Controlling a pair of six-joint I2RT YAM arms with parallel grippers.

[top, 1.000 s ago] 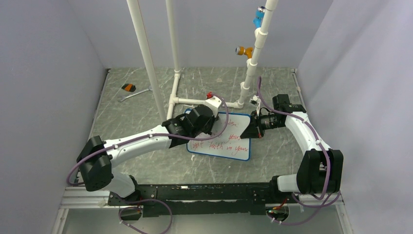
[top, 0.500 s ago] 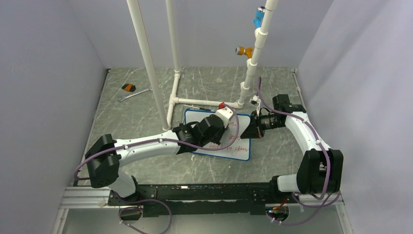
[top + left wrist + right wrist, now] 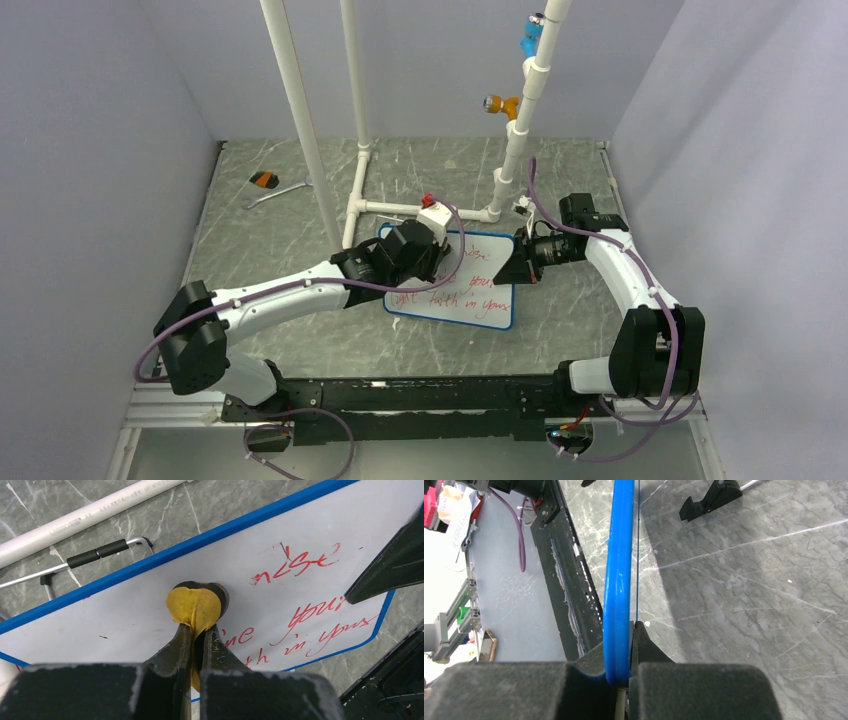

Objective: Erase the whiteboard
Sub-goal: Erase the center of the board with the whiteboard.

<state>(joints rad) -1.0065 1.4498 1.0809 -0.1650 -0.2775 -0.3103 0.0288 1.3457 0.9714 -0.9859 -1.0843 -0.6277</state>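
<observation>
The whiteboard (image 3: 487, 296) lies tilted on the grey table, blue-framed, with red handwriting (image 3: 463, 297) on its near and right parts. In the left wrist view my left gripper (image 3: 199, 630) is shut on a yellow wiping pad (image 3: 194, 606), which presses against the board's white face (image 3: 115, 615) just left of the red words (image 3: 300, 565). From above, the left wrist (image 3: 408, 250) hangs over the board's far-left part. My right gripper (image 3: 517, 263) is shut on the board's right edge. Its fingers pinch the blue frame (image 3: 619, 570).
A white pipe frame (image 3: 400, 208) stands just behind the board, with tall posts (image 3: 300, 110). A wrench (image 3: 276, 192) and a small orange and black object (image 3: 263, 179) lie at the far left. A black foot (image 3: 710, 500) sits under the board. A black rail (image 3: 400, 395) runs along the near edge.
The left gripper swept the pad right and nearer across the board half a second ago, then came back to the far-left part. The right arm and the board have not moved.
</observation>
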